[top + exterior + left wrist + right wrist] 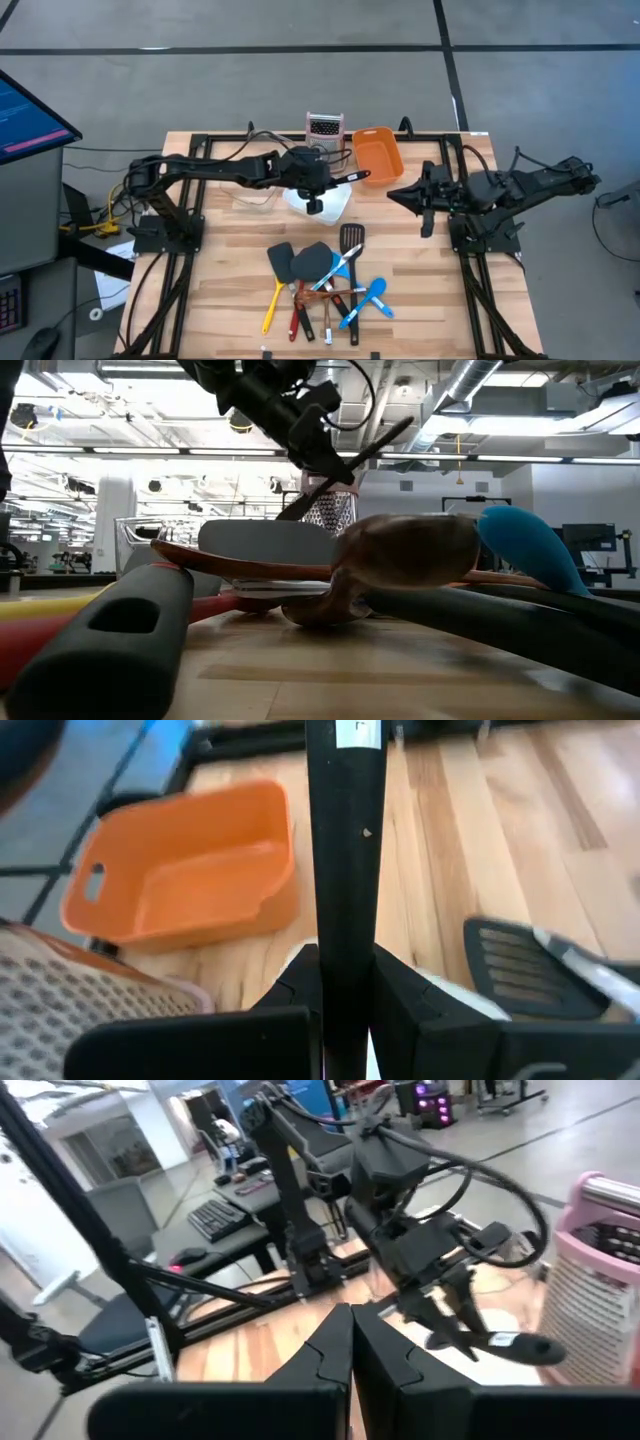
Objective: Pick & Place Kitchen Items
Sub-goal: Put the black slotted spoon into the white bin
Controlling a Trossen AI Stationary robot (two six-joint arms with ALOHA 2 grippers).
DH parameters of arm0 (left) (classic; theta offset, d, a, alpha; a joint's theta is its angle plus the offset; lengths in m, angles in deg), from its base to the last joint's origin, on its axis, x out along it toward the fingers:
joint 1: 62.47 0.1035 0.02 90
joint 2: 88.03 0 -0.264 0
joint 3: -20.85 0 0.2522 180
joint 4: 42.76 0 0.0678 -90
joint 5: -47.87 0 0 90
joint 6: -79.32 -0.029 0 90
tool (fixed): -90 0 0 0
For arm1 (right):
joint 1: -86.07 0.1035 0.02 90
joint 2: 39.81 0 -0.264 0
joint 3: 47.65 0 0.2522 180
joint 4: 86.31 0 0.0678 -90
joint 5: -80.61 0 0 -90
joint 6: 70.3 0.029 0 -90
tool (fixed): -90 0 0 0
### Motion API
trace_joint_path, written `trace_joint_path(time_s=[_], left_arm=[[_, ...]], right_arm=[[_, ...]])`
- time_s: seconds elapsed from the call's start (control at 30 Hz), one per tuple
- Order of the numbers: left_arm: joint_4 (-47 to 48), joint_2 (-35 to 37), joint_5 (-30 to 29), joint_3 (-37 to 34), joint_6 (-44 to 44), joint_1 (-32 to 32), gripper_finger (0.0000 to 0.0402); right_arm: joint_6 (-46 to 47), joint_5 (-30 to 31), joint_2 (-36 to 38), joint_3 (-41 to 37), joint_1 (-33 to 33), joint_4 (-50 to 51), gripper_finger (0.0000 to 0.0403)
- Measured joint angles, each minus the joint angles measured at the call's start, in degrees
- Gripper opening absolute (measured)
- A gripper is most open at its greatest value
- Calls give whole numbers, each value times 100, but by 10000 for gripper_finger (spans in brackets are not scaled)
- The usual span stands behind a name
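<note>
My left gripper is over the table's middle, shut on a black utensil above a white tub. The utensil slants in the low view; its lower end drops behind a black spatula, so its head is hidden. The other kitchen items lie piled near the front edge: black spatulas, a slotted turner, blue spoons, and yellow-, red- and wood-handled tools. My right gripper waits shut and empty on the right. My left gripper pinches the black utensil's handle between its two fingers, which lie along it. The handle's free end sticks out past the fingertips toward the orange tub. The utensil is lifted and tilted, its free end higher. The head end is hidden.
An orange tub and a steel grater with a pink top stand at the far edge. A clear tub stands left of the white one. A monitor stands off the table's left.
</note>
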Motion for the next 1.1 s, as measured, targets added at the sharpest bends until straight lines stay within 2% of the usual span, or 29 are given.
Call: trace_joint_path(time_s=[0.7,0.83,0.97,1.1], left_arm=[[-850,-204,-123,-1153,74,56,24],[-1239,-204,-155,-1357,79,87,24],[-1760,-204,-157,-1510,77,105,46],[-1761,-204,-157,-1590,70,105,68]], right_arm=[[0,8,-2,0,4,43,0],[0,8,-2,0,4,43,0],[0,8,-2,0,4,43,0],[0,8,-2,0,4,43,0]])
